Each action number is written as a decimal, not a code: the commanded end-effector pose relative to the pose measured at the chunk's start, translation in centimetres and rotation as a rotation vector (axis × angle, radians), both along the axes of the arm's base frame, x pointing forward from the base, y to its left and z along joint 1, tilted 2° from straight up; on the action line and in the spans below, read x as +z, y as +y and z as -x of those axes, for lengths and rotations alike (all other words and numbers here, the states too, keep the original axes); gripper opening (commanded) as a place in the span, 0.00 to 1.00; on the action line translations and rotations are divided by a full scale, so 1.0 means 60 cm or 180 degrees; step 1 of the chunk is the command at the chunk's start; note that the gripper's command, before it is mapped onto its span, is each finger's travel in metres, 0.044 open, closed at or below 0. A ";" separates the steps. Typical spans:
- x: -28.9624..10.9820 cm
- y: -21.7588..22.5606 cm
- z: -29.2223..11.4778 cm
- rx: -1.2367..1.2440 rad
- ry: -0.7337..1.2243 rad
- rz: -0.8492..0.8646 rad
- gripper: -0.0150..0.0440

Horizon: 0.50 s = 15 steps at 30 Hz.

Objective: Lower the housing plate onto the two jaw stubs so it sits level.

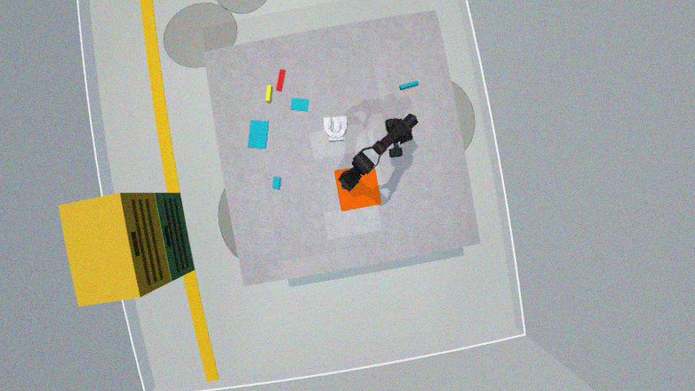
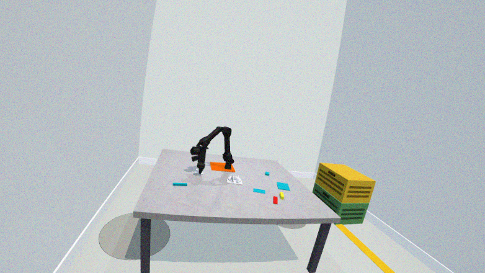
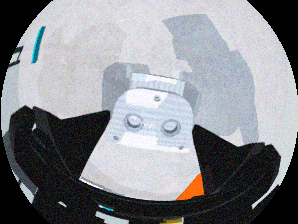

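Our gripper (image 2: 200, 171) (image 3: 152, 121) stands with fingers apart around the pale housing plate (image 3: 150, 120), whose raised strip faces the wrist view's top edge.

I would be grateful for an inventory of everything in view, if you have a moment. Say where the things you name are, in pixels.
Housing plate (image 3: 150, 112): one, pale, between the spread fingers
U-shaped assembly (image 1: 341, 127) (image 2: 234, 182): one, white, mid-table
Flat cyan pieces: two, beyond the assembly
Cyan block (image 1: 276, 182) (image 2: 266, 173): one, small
Cyan bar (image 1: 408, 84) (image 2: 179, 184) (image 3: 38, 45): one, near a table edge
Red, yellow bars: one each, side by side
Orange square: one, under the arm's base
Crates: yellow on green, beside the table
Arm, open gripper (image 3: 152, 121): one, black
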<state>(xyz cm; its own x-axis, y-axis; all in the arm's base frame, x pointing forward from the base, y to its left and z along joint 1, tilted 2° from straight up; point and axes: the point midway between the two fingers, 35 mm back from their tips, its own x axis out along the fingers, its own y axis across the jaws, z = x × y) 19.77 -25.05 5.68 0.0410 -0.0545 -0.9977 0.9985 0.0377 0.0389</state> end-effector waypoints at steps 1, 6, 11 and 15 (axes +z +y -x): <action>-0.001 0.001 -0.001 0.0013 -0.0010 -0.0010 1.00; 0.000 0.000 0.000 0.0000 0.0000 0.0000 0.94; 0.000 0.000 0.000 0.0000 0.0000 0.0000 0.89; 0.000 0.000 0.000 0.0000 0.0000 0.0000 0.85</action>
<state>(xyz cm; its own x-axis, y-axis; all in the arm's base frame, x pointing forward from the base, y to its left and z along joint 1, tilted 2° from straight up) 19.77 -25.05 5.68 0.0409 -0.0544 -0.9977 0.9985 0.0378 0.0389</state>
